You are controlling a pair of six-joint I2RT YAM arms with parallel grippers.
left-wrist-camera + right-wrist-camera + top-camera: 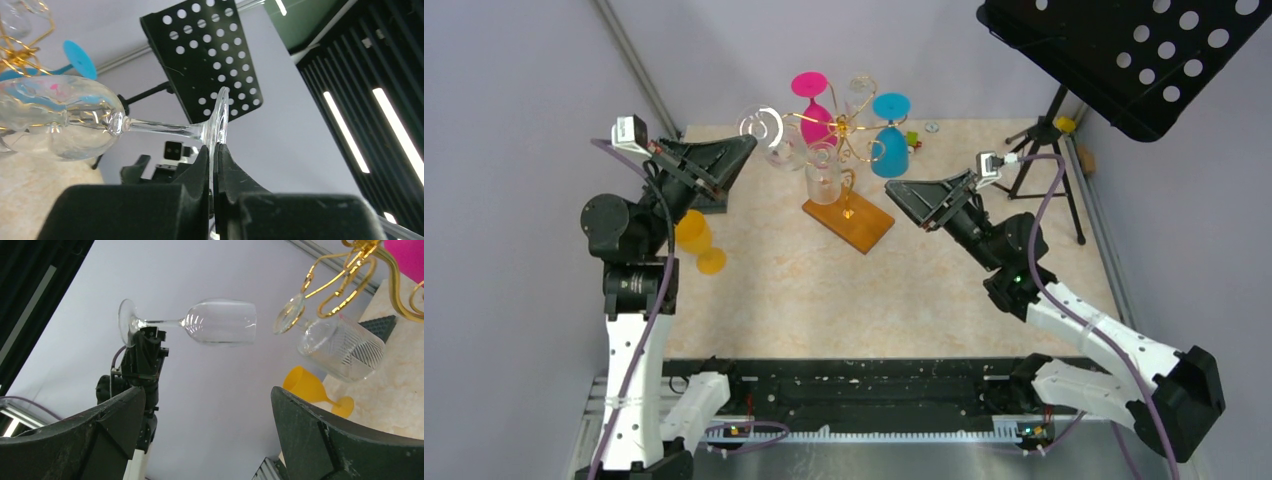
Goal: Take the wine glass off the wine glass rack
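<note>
The wine glass rack (844, 128) is gold wire with curled arms on an orange-brown wooden base (852, 224), at the table's back middle. My left gripper (742, 145) is shut on the foot of a clear wine glass (776, 140) and holds it upside down, left of the rack and apart from its arms. In the left wrist view the fingers (202, 165) pinch the foot's rim (218, 125). The right wrist view shows the same glass (220, 322) in the air. My right gripper (902, 192) is open and empty, right of the base.
A pink glass (814, 112), a blue glass (891, 142) and a patterned clear glass (824, 176) hang on the rack. A yellow glass (696, 240) lies on the table at the left. A black music stand (1124, 50) on a tripod stands at the back right.
</note>
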